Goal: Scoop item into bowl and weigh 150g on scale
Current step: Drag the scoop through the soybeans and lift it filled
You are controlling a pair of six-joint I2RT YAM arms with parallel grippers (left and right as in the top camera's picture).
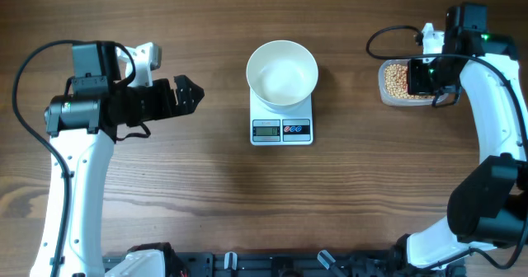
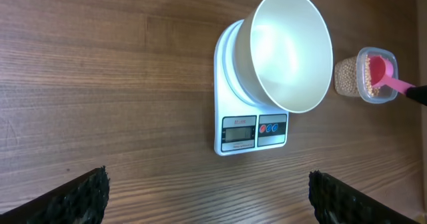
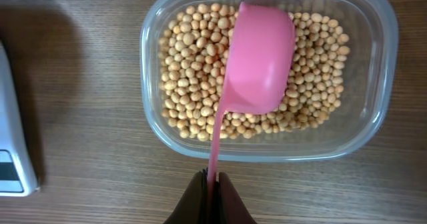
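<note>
Pink smooth plastic scoop (image 3: 260, 57) pinched by right end effector (image 3: 212, 182) | round tan beans (image 3: 187, 84) | left end effector (image 2: 210, 194) spread

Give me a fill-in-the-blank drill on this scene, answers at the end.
The bowl stands on the ____. The right gripper is shut on the handle of a ____ scoop. The beans lie in a clear ____. The left gripper is ____, holding nothing.
Answers: scale, pink, tub, open.
</note>
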